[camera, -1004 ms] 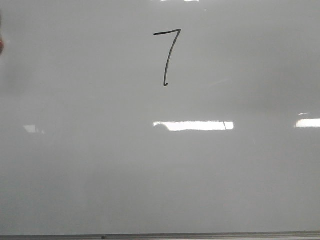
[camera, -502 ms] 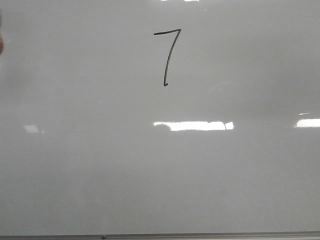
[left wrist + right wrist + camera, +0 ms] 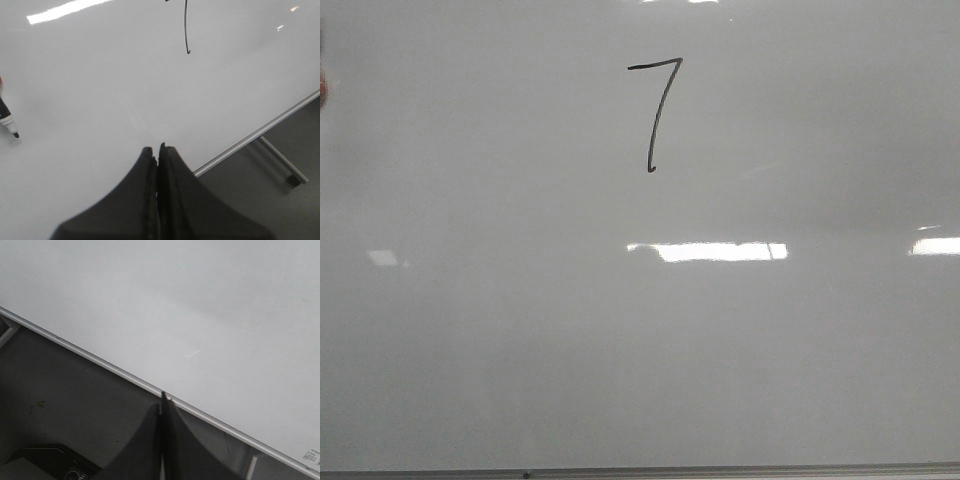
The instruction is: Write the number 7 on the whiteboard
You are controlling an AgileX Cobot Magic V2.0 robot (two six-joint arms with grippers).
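Item: whiteboard [image 3: 470, 350], laid flat as the tabletop, glossy, pale grey, with a thin grey frame strip along the near edge.

Item: number 7 [image 3: 655, 115], thin black marker line, complete, with a short top bar and a long stem ending in a small hook. It sat toward the far edge, about midway between the left and right edges. Its stem also showed in the left wrist view [image 3: 186, 30].

Item: marker [image 3: 8, 122], lying on the board near the left edge, tip bare, apart from both arms.

Item: left gripper [image 3: 158, 152], fingers pressed together and holding nothing, hanging over blank board near the near edge, well apart from the digit.

Item: right gripper [image 3: 163, 402], fingers likewise closed on nothing, over the frame strip at the board's edge.

Assessment for you: the writing step appeared finished and the marker set down, so you were at the closing stage. The next move called only for keeping both arms off the ink, since a brush across the board could smear the stem.
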